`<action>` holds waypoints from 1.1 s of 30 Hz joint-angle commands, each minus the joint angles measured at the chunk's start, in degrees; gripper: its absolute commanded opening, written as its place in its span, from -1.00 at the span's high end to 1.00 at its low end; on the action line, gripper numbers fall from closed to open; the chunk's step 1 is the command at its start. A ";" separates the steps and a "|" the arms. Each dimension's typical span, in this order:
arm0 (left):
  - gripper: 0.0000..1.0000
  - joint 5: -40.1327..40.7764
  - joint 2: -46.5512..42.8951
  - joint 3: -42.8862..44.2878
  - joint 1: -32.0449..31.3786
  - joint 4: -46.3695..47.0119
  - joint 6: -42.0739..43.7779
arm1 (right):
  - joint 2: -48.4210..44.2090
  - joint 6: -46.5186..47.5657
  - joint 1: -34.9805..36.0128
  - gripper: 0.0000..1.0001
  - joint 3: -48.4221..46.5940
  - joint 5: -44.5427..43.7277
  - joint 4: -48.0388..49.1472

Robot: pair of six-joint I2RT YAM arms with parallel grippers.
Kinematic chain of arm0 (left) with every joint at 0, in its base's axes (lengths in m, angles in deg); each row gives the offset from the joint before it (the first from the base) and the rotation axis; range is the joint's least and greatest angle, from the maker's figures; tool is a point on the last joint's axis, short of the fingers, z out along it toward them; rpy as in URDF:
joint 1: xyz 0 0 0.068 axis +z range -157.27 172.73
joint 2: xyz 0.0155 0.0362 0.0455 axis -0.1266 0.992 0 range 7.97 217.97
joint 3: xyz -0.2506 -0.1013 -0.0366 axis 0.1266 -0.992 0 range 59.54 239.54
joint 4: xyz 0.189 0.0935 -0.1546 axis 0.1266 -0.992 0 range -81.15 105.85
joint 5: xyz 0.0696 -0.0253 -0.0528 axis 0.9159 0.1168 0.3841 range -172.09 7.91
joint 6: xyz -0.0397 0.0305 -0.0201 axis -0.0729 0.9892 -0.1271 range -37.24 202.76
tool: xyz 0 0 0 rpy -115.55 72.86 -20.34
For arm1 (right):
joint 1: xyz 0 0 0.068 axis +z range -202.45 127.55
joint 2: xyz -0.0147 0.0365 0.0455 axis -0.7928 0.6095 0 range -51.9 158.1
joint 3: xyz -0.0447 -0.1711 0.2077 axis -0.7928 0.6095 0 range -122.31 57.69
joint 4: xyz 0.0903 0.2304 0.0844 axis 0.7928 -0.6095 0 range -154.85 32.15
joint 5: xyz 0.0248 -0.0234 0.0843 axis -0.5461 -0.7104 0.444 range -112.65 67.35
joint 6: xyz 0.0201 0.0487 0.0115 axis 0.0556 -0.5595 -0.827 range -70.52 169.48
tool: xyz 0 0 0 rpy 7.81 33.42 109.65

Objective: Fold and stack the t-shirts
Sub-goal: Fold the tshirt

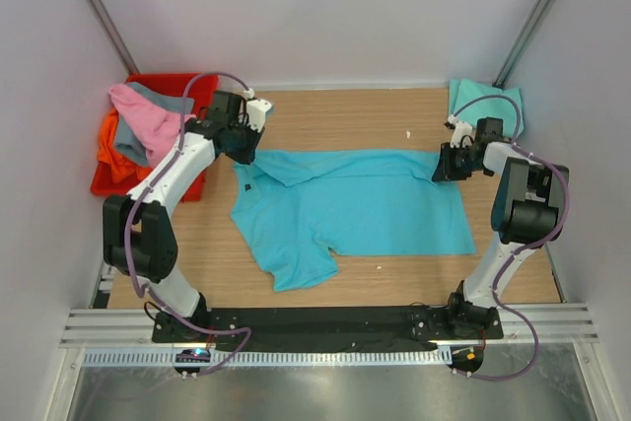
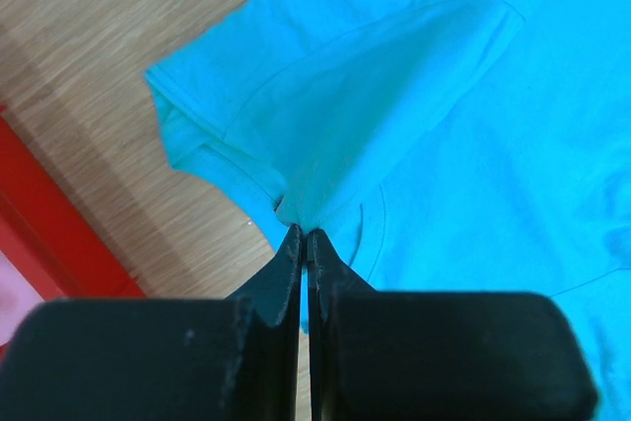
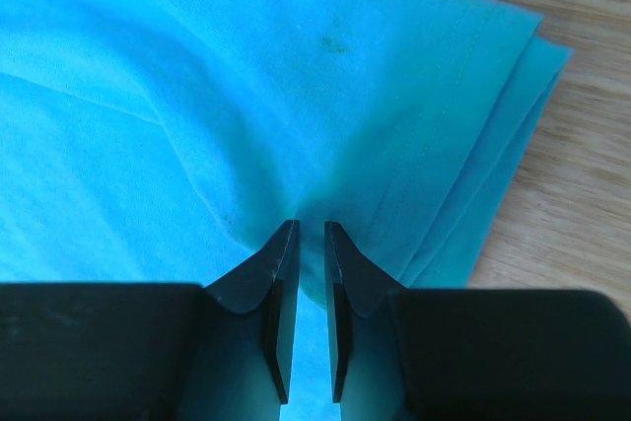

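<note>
Turquoise-blue cloth t-shirt (image 1: 365,209) lies spread across the middle of the wooden table (image 1: 335,115); my left gripper (image 2: 302,236) pinches a raised fold at its upper-left edge, fingers pressed together on the cloth; my right gripper (image 3: 311,229) sits part open at its upper-right edge; paler mint-teal shirt (image 1: 478,101) sits in the frame's upper right.

Crate (image 1: 108,184) far left, t-shirt (image 1: 375,206) centre, bare tabletop (image 1: 414,278) front

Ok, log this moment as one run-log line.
left gripper: shut on turquoise t-shirt, far-left edge | right gripper: part open at its far-right edge | mint-teal t-shirt: lying beyond right gripper
</note>
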 commanded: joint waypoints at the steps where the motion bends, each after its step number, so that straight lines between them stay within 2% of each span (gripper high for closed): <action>1: 1.00 -0.55 2.32 6.77 -0.02 -1.86 1.12 | -0.81 0.96 -0.02 0.55 -0.06 -0.54 -0.51; 14: 1.00 0.51 17.52 22.07 1.29 -4.33 2.10 | 0.25 1.75 -0.46 0.55 -0.23 -2.65 0.37; 20: 0.97 3.05 25.70 34.20 1.21 -5.04 -0.36 | 1.13 1.49 -0.46 0.55 -0.15 -2.30 0.29; 21: 0.72 3.58 27.10 37.09 1.21 -5.12 -1.93 | 1.30 1.57 -0.54 0.55 -0.14 -2.30 0.37; 23: 0.37 4.38 27.12 38.60 1.29 -5.13 -3.96 | 1.13 1.66 -0.63 0.55 0.12 -2.30 0.37; 24: 0.15 4.03 25.55 37.91 1.21 -4.78 -4.75 | 1.04 1.75 -0.63 0.55 0.29 -2.30 0.37; 25: 0.03 1.94 24.32 36.86 1.03 -4.60 -5.80 | 0.87 1.84 -0.89 0.55 0.47 -2.12 0.29; 26: -0.26 1.13 22.74 35.28 0.77 -4.34 -6.33 | 0.87 1.84 -0.98 0.55 0.47 -2.04 0.46; 27: -0.43 0.08 20.98 30.40 0.59 -2.94 -7.04 | 0.87 1.84 -1.16 0.55 0.47 -2.03 0.46; 28: -0.53 -1.15 16.79 27.30 0.33 -2.06 -8.52 | 0.87 1.84 -1.33 0.55 0.47 -1.86 0.55; 30: -0.58 -6.06 12.99 18.45 0.06 -0.04 -10.20 | 0.95 1.75 -1.51 0.55 0.47 -1.68 0.64; 32: -0.48 -12.28 9.37 12.28 -0.02 0.41 -11.96 | 1.39 1.66 -1.51 0.55 0.21 -1.77 0.46; 33: -0.33 -13.63 8.76 10.94 -0.02 0.06 -13.79 | 1.66 1.66 -1.51 0.55 -0.05 -1.60 0.29</action>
